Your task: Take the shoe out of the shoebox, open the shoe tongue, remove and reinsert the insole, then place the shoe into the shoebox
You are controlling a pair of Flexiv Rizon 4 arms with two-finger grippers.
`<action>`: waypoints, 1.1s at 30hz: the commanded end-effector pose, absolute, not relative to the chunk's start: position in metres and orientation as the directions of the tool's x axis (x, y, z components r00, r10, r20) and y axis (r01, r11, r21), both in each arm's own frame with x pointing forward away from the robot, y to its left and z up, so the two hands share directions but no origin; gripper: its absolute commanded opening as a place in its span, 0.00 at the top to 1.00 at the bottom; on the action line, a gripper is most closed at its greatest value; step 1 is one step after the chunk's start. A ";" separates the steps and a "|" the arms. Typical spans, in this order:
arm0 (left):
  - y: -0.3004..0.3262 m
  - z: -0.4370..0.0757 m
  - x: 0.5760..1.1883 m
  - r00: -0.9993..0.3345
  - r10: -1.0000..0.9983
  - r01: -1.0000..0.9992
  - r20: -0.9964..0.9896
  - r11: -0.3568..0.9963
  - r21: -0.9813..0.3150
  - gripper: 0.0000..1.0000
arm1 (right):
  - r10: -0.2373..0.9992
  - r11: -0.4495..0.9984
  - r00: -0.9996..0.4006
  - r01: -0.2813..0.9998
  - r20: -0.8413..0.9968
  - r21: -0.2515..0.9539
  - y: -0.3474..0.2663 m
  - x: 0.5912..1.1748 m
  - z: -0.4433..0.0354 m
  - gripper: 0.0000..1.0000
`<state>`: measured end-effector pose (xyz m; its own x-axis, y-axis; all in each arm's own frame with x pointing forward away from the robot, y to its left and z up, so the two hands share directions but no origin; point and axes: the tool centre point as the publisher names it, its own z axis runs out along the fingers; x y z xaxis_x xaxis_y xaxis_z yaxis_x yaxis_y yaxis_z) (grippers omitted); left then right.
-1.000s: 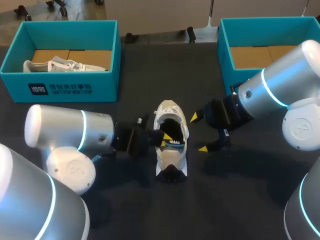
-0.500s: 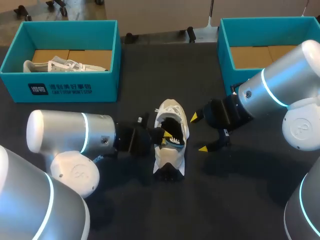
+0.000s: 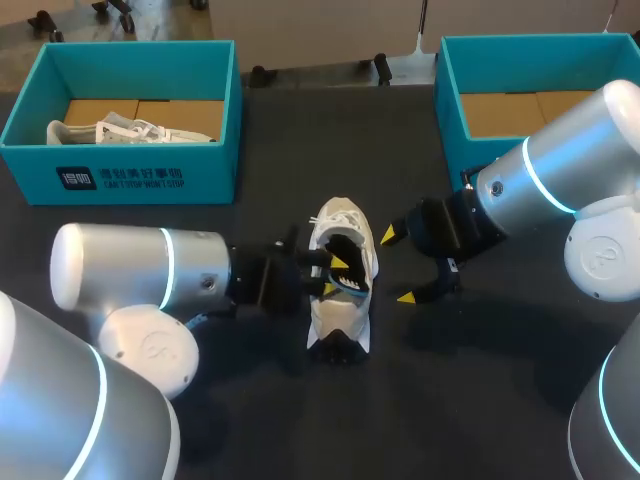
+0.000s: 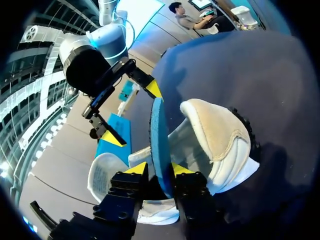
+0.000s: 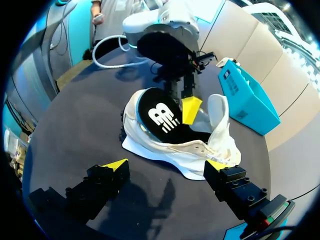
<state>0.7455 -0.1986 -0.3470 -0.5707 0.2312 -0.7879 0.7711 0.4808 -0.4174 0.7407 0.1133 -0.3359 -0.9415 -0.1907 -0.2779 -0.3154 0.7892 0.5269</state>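
Spreading under both arms is a dark, matte table [image 3: 500, 400]. Two teal boxes stand at its far edge, well away from either pair of fingers. The left shoebox [image 3: 130, 175] holds a second shoe [image 3: 120, 130], white and lying on its side on a brown cardboard floor [image 3: 180, 112]. The right shoebox [image 3: 450, 100] shows only a bare brown bottom, as far as can be seen. Dark print [image 3: 120, 180] runs across the front wall of the left shoebox, and a white logo [image 5: 164, 119] sits on the insole's black face (neither is read off).

The shoe [image 3: 338, 318] rests upright on its sole on the table between the two grippers, with its opening spread wide. The left gripper [image 4: 156, 169] is clamped on the insole [image 4: 160, 135]. In the left wrist view the blue edge stands on end with one yellow tip pressed to each side. The insole rises out of the shoe's opening, with its lower part down inside.

The right gripper [image 3: 398, 266] hangs just beside the shoe, on the side away from the left gripper. Its jaws are spread wide and touch nothing. In the right wrist view the shoe lies ahead of them, side-on.
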 end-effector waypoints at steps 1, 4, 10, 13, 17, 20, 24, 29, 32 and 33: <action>-0.189 -0.343 0.735 -0.564 0.220 0.776 -0.796 0.471 -0.420 0.64 | -0.191 0.788 -0.941 -0.317 -0.280 0.528 0.113 0.740 -0.337 0.00; -0.188 -0.340 0.731 -0.569 0.212 0.775 -0.795 0.461 -0.431 0.62 | -0.191 0.788 -0.941 -0.317 -0.280 0.528 0.113 0.740 -0.337 0.00; -0.188 -0.340 0.725 -0.571 0.210 0.778 -0.794 0.448 -0.441 0.65 | -0.191 0.788 -0.941 -0.317 -0.280 0.528 0.113 0.740 -0.337 0.00; -0.189 -0.345 0.726 -0.573 0.217 0.779 -0.790 0.445 -0.443 0.79 | -0.191 0.788 -0.941 -0.317 -0.280 0.528 0.113 0.740 -0.337 0.00; -0.192 -0.352 0.733 -0.565 0.225 0.786 -0.794 0.441 -0.434 1.00 | -0.191 0.788 -0.941 -0.317 -0.280 0.528 0.113 0.740 -0.337 0.00; -0.195 -0.356 0.739 -0.552 0.224 0.797 -0.803 0.426 -0.428 1.00 | -0.191 0.788 -0.941 -0.317 -0.280 0.528 0.113 0.740 -0.337 0.00; -0.196 -0.363 0.747 -0.543 0.225 0.801 -0.809 0.428 -0.419 1.00 | -0.191 0.788 -0.941 -0.317 -0.280 0.528 0.113 0.740 -0.337 0.00; -0.193 -0.368 0.753 -0.532 0.225 0.805 -0.816 0.433 -0.405 1.00 | -0.191 0.788 -0.941 -0.317 -0.280 0.528 0.113 0.740 -0.337 0.00; -0.193 -0.371 0.756 -0.531 0.224 0.804 -0.817 0.439 -0.402 1.00 | -0.191 0.788 -0.941 -0.317 -0.280 0.528 0.113 0.740 -0.337 0.00; -0.194 -0.372 0.757 -0.532 0.224 0.803 -0.816 0.440 -0.403 1.00 | -0.191 0.788 -0.941 -0.317 -0.280 0.528 0.113 0.740 -0.337 0.00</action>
<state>0.7513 -0.1893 -0.3639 -0.5336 0.2249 -0.8153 0.8030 0.4374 -0.4049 0.7407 0.1133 -0.3359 -0.9415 -0.1907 -0.2779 -0.3154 0.7892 0.5269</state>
